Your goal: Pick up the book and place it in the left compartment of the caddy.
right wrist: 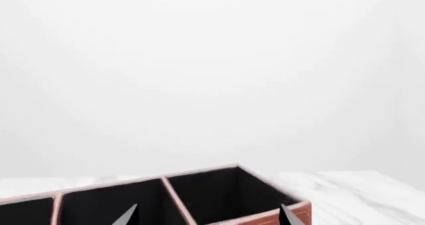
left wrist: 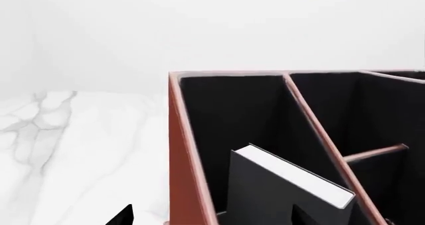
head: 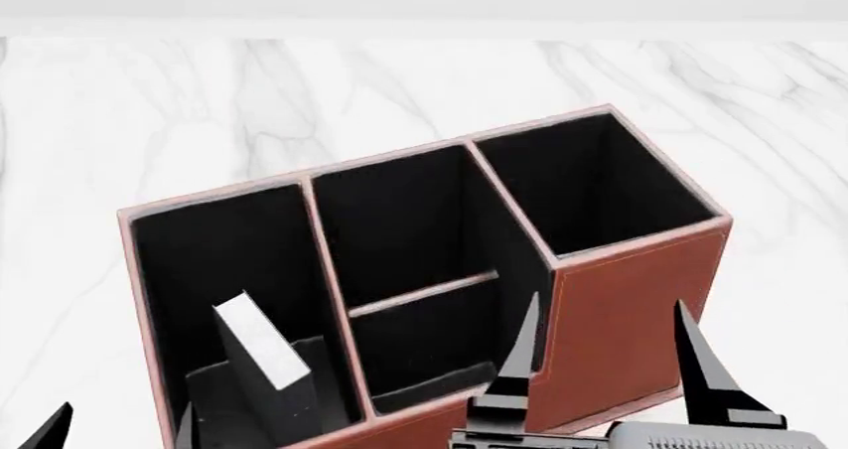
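The reddish-brown caddy (head: 623, 310) stands on the white marble table. The black book (head: 258, 355) leans tilted inside the left compartment (head: 212, 260), with its white page edges facing up. In the left wrist view the book (left wrist: 285, 190) rests against the compartment's black lining (left wrist: 226, 115), beside the caddy's end wall (left wrist: 182, 160). My left gripper (left wrist: 212, 219) is open and empty, its fingers straddling that end wall; it shows low in the head view (head: 119, 427). My right gripper (head: 610, 360) is open and empty in front of the caddy's taller end, and its fingertips show in the right wrist view (right wrist: 209, 216).
The middle section (head: 411, 270) is split by a crossbar (head: 424, 292). The taller square section (head: 583, 181) holds nothing. The marble table (head: 397, 81) runs back to a plain white wall. The caddy's rim (right wrist: 199, 172) shows low in the right wrist view.
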{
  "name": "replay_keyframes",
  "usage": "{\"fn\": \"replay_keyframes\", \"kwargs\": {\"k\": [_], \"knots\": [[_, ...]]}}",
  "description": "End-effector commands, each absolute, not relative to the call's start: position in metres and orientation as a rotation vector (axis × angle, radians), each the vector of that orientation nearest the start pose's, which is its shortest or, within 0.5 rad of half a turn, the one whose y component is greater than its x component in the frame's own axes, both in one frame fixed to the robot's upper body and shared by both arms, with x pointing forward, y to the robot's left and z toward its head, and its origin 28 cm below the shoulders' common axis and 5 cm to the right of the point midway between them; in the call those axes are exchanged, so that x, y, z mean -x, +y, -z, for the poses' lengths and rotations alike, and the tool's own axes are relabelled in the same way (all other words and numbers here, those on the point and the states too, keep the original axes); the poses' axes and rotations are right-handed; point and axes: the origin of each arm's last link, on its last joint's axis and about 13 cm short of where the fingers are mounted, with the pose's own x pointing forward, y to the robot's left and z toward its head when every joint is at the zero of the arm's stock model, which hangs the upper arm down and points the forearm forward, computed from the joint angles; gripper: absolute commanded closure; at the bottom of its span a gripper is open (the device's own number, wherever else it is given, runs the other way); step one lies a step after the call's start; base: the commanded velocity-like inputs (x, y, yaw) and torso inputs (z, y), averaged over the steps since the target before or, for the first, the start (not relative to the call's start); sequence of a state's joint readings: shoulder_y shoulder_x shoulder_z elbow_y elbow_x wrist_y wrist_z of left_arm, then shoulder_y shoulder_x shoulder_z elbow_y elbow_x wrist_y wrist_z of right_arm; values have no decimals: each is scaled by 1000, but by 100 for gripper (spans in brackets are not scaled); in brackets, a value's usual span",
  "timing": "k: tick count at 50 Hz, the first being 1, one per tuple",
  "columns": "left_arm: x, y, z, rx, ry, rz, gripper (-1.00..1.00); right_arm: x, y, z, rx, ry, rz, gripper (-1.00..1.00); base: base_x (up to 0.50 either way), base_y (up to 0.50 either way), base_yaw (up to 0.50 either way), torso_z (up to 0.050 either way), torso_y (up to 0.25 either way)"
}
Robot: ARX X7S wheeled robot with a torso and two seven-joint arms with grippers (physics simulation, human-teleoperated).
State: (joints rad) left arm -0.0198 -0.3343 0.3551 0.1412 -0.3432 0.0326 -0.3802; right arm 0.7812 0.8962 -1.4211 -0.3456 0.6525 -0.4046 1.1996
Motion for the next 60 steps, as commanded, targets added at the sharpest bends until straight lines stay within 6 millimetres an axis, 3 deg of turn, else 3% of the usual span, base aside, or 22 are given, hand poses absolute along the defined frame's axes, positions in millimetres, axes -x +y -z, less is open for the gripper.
{"fn": "replay_keyframes", "kwargs": {"k": [1, 7, 12, 17, 19, 20, 26, 37, 46, 60], "knots": [[-203, 206, -37, 47, -59, 2, -100, -207, -99, -114, 4, -292, 15, -100, 0, 0, 0, 0, 0], [-204, 203, -51, 48, -88, -3, -100, -207, -100, -120, 10, -310, 22, -100, 0, 0, 0, 0, 0], [-210, 204, -81, 97, -136, -20, -100, -208, -98, -146, 61, -356, 10, -100, 0, 0, 0, 0, 0], [-221, 204, -125, 117, -228, -30, -100, -212, -98, -166, 81, -389, 12, -100, 0, 0, 0, 0, 0], [-222, 205, -129, 116, -242, -31, -100, -212, -98, -169, 82, -393, 11, -100, 0, 0, 0, 0, 0], [-226, 204, -144, 123, -272, -26, -100, -215, -98, -179, 92, -401, 5, -100, 0, 0, 0, 0, 0], [-229, 202, -177, 132, -343, -14, -100, -223, -99, -209, 127, -426, 8, -100, 0, 0, 0, 0, 0], [-233, 197, -224, 120, -477, -2, -100, -231, -101, -250, 143, -455, 32, -100, 0, 0, 0, 0, 0], [-237, 194, -260, 112, -568, -19, -100, -234, -102, -273, 157, -486, 45, -100, 0, 0, 0, 0, 0], [-226, 193, -298, 123, -665, -10, -100, -226, -98, -300, 182, -548, 36, -100, 0, 0, 0, 0, 0]]}}
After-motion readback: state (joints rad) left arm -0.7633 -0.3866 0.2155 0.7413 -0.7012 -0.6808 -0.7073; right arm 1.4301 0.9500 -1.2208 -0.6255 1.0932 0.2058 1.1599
